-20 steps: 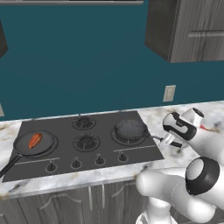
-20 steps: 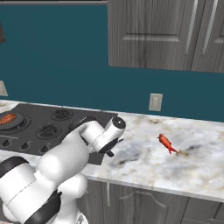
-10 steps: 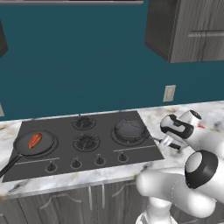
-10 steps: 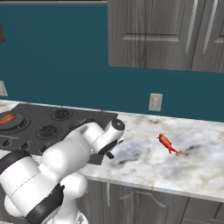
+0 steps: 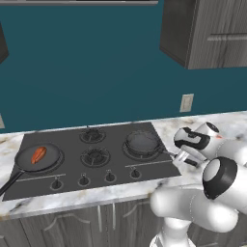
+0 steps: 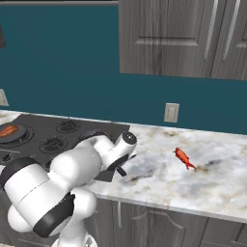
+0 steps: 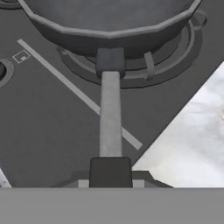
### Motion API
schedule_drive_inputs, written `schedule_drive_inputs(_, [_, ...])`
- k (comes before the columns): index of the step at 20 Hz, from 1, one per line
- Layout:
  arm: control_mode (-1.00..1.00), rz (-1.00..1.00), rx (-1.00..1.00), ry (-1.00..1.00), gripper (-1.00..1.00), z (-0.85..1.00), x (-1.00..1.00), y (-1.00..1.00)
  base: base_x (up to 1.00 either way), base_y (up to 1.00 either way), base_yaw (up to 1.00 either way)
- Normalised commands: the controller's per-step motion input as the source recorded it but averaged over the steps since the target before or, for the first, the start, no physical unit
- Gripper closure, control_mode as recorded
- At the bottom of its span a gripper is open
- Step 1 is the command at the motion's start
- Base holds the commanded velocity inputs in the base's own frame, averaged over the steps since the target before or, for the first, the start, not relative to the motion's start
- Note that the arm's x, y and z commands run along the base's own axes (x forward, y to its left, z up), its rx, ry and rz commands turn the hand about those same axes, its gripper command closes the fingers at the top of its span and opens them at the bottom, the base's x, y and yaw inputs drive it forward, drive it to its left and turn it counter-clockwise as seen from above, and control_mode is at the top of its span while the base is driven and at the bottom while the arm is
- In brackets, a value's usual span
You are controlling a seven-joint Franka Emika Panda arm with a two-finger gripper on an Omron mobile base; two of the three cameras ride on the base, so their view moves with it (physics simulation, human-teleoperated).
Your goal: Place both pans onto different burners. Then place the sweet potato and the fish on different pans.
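while the sweet potato (image 5: 38,155) rides in the left pan (image 5: 37,158), the gripper (image 5: 185,158) is clamped shut on the handle (image 7: 110,114) of the right pan (image 5: 143,143), which sits on its burner (image 7: 131,65). fish (image 6: 183,157) lies on the marble counter (image 6: 217,169).

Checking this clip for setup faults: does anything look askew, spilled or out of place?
Nothing is spilled or damaged. The one stray is the small red-orange fish, lying on the bare marble counter, well away from the black cooktop.
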Motion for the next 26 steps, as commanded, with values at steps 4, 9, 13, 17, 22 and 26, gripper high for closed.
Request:
schedule_drive_inputs(4, [-1.0,0.0,-0.01,-0.03,-1.0,0.11,-0.09,0.0,0.0,0.0,0.0])
schedule_drive_inputs(9, [-1.0,0.0,0.0,-0.03,-1.0,0.12,-0.06,0.0,0.0,0.0,0.0])
schedule_drive_inputs(13, [-1.0,0.02,0.0,-0.05,-1.0,0.37,-0.07,0.04,0.0,0.0,0.0])
schedule_drive_inputs(17, [-1.0,0.02,0.0,-0.07,-1.0,0.63,-0.03,0.0,0.0,0.0,0.0])
schedule_drive_inputs(22, [-1.0,0.0,0.0,-0.07,-1.0,0.68,-0.11,-0.12,0.0,0.0,0.0])
schedule_drive_inputs(26, [-1.0,0.0,0.0,-0.06,-1.0,0.63,-0.25,-0.27,0.0,0.0,0.0])
